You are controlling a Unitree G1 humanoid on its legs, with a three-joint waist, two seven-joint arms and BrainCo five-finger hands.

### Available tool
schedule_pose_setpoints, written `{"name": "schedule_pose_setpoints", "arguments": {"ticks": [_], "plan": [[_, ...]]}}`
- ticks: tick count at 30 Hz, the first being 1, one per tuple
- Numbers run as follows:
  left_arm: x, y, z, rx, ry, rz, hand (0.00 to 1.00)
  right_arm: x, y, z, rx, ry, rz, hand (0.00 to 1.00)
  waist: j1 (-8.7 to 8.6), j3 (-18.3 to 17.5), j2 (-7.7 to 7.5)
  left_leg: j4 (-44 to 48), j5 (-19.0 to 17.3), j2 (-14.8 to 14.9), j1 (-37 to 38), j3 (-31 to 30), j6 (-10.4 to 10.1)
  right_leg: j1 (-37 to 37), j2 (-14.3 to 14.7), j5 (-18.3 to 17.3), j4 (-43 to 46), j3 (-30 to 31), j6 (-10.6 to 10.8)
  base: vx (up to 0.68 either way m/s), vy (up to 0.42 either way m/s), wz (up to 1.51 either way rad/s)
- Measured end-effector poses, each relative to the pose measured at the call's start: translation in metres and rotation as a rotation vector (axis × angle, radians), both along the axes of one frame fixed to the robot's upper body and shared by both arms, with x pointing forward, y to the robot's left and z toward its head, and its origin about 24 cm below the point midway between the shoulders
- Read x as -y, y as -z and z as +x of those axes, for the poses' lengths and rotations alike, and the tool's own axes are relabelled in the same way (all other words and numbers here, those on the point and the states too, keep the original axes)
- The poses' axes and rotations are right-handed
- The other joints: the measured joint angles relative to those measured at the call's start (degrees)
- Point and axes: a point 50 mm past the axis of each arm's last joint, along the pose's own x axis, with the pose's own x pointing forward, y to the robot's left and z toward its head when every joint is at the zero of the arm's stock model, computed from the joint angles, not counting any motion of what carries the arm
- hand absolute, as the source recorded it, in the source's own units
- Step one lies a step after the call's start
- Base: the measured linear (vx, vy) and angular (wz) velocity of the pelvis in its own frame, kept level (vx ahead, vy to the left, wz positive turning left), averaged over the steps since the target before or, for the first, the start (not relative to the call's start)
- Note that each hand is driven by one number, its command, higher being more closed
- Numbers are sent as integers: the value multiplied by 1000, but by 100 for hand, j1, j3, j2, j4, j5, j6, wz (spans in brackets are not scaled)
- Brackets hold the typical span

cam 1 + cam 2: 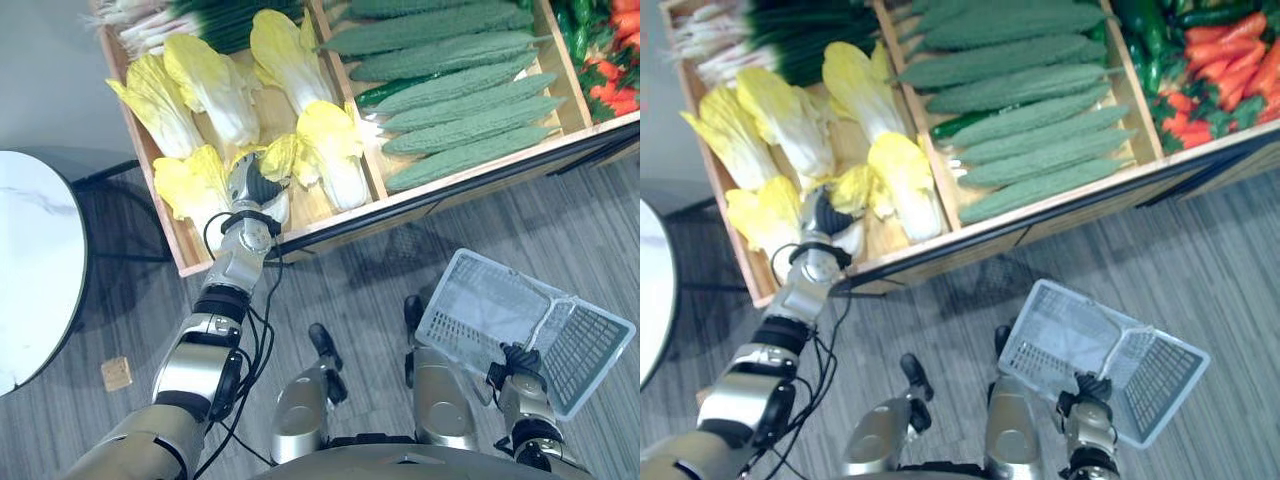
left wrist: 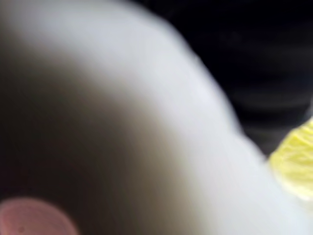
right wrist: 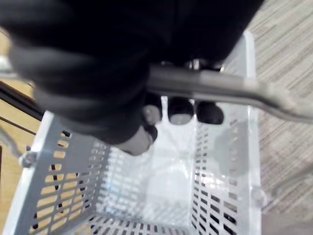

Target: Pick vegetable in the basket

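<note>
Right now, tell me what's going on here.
The robot's left hand is down among the yellow cabbages at the front of the wooden crate. Its right hand is curled round the handle of a white basket, held over the floor with nothing in it yet.

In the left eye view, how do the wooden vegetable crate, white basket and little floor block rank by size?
1. wooden vegetable crate, largest even though the view's edge crops it.
2. white basket, which is nearer the camera.
3. floor block, clearly smallest.
</note>
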Motion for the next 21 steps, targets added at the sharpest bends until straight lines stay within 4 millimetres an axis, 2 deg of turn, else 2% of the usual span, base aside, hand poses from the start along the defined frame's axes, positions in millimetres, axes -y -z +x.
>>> {"name": "schedule_pose_setpoints", "arguments": {"ticks": [4, 6, 8, 10, 11, 12, 13, 14, 15, 16, 18, 19, 20, 21], "plan": [[-5, -17, -6, 79, 6, 29, 100, 4, 9, -27, -62, 34, 13, 100, -1, -366, -96, -34, 2, -13, 222, -86, -4, 357, -25, -62, -101, -206, 7, 83, 5, 23], [0, -43, -11, 207, 30, 60, 100, 5, 15, -46, -97, 70, 29, 100, 6, -561, -104, -64, 0, -22, 333, -183, -6, 505, -44, -170, -38, -314, -2, 47, 0, 28], [1, -65, -20, 332, 29, 76, 100, 8, 15, -50, -96, 94, 33, 100, 35, -622, -112, -63, -38, -15, 486, -75, -51, 497, -37, -273, 159, -254, 6, 21, 6, -25], [2, -84, -33, 447, 35, 93, 100, 8, 15, -48, -88, 103, 39, 100, 163, -629, -121, -10, -150, 50, 727, 300, -110, 333, -51, -454, 516, -571, -144, -33, -2, -86], [1, -91, -48, 520, 35, 92, 100, 9, 13, -43, -72, 100, 38, 100, 179, -639, -131, 115, -288, 87, 864, 657, -110, 236, -374, -832, 950, -1512, -491, -26, 22, -129], [1, -96, -65, 580, 49, 87, 100, 11, 10, -38, -56, 84, 26, 100, 202, -666, -107, 298, -462, 160, 993, 980, -137, 288, -889, -1019, 1435, -2763, -708, 13, 42, -146], [2, -97, -75, 614, 65, 84, 100, 11, 8, -35, -50, 67, 18, 100, 259, -704, -119, 385, -549, 185, 1079, 1219, -177, 294, -1159, -1054, 1700, -3297, -784, 117, 45, -187], [7, -94, -99, 663, 110, 63, 100, 10, 4, -27, -31, 35, 1, 100, 355, -798, -163, 564, -696, 230, 1232, 1724, -267, 267, -1503, -963, 2090, -3927, -745, 212, -56, -197], [18, -87, -115, 675, 166, 21, 100, 9, -3, -18, 1, -10, -31, 100, 288, -853, -133, 758, -757, 354, 1281, 2082, -327, 147, -1432, -967, 2199, -3936, -578, 185, -70, -176], [28, -80, -120, 659, 217, -27, 100, 10, -8, -14, 20, -39, -57, 100, 233, -904, -86, 854, -770, 429, 1273, 2217, -343, 63, -1313, -979, 2172, -3778, -556, 236, -159, -133], [68, -42, -129, 487, 394, -203, 100, 0, -26, 6, 115, -142, -105, 100, 54, -953, -35, 1557, -775, 801, 1354, 2734, -353, -145, -891, -1041, 2066, -3191, -609, 237, -197, -142], [79, -29, -126, 416, 439, -239, 100, -3, -32, 13, 152, -172, -114, 100, 21, -955, -31, 1884, -767, 960, 1356, 2783, -341, -163, -773, -1064, 2031, -3036, -646, 230, -232, -165], [96, -4, -122, 267, 506, -270, 100, -10, -44, 21, 200, -244, -144, 100, -33, -961, -27, 2635, -635, 1304, 1338, 2708, -141, -166, -534, -1116, 1967, -2691, -727, 190, -186, -138], [103, 8, -121, 200, 528, -283, 100, -14, -49, 23, 221, -274, -157, 100, -51, -962, -28, 3051, -494, 1479, 1304, 2564, 71, -169, -378, -1131, 1909, -2448, -752, 247, -215, -196]]}}
